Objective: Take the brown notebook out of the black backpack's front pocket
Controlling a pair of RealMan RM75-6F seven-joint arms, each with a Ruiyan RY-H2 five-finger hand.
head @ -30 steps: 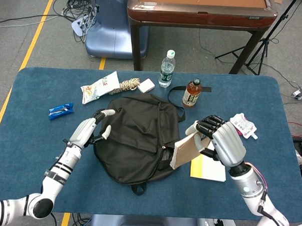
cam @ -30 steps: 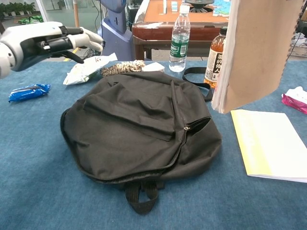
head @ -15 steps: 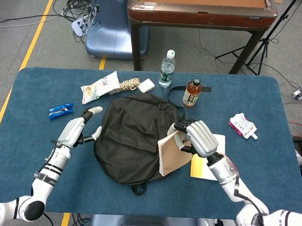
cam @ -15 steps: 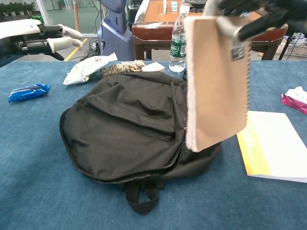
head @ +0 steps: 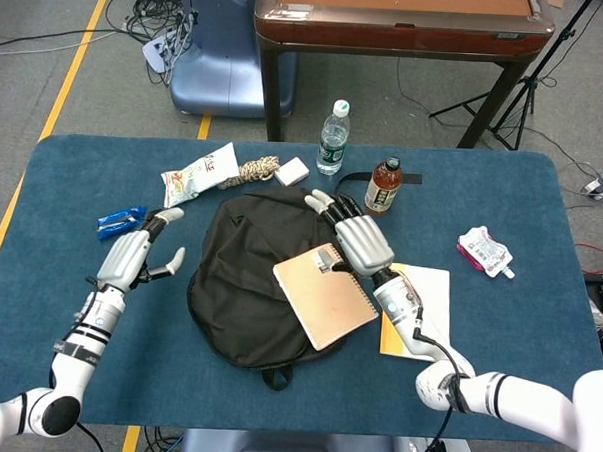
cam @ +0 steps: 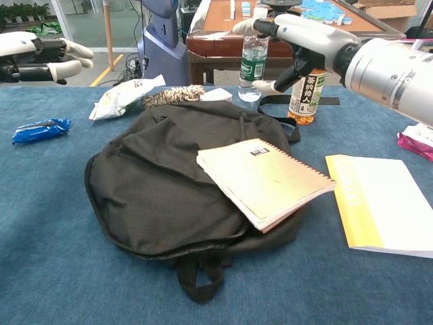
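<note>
The black backpack [head: 239,273] [cam: 149,183] lies flat in the middle of the blue table. The brown spiral notebook [head: 323,295] [cam: 264,179] rests flat on the backpack's right side, cover up, its right edge overhanging. My right hand [head: 349,234] [cam: 292,42] hovers just beyond the notebook's far edge with fingers spread, holding nothing. My left hand [head: 130,259] [cam: 37,54] floats left of the backpack, apart from it, fingers extended and empty.
A yellow-and-white pad [head: 420,313] [cam: 382,203] lies right of the backpack. Behind it stand a water bottle [head: 331,137] and a tea bottle [head: 383,186]. A snack bag [head: 199,173], rope [head: 256,169], blue wrapper [head: 120,221] and pink pouch [head: 484,251] lie around.
My right hand carried the hanging notebook leftward, laid it flat on the backpack and released it, then lifted away. My left hand drew off the backpack to the left.
</note>
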